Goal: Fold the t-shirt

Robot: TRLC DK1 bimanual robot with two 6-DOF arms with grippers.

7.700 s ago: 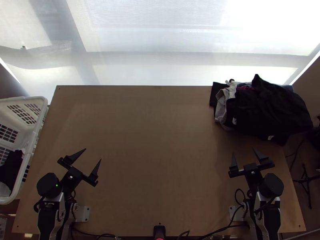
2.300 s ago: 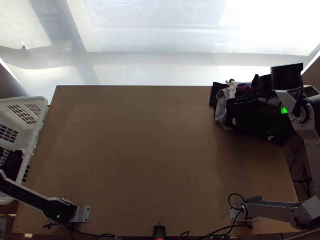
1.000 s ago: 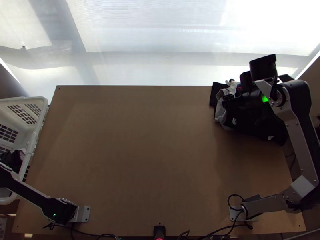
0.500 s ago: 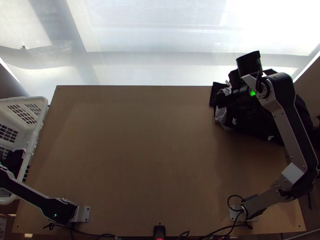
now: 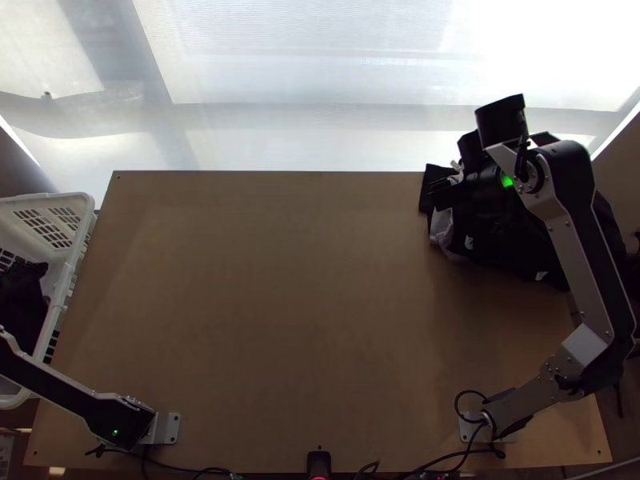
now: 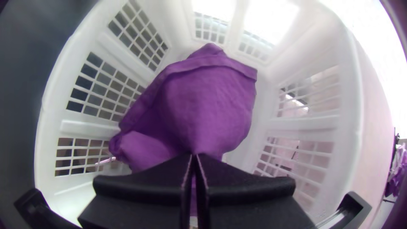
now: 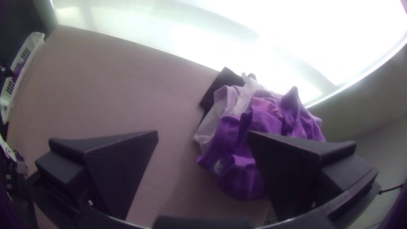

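The left gripper [image 6: 194, 156] pinches purple cloth [image 6: 207, 97] in its fingers; it is low inside the basket [image 5: 62, 290], far left. Right gripper [image 7: 202, 133]: fingers spread.

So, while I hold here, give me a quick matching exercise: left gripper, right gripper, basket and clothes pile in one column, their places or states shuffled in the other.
1. Left gripper
2. Right gripper
3. White basket
4. Clothes pile

A. Open, its tips spread wide apart
B. Heaped at the far right of the table
C. Closed on a cloth
D. Beside the table's left edge

Pairs: 1-C, 2-A, 3-D, 4-B
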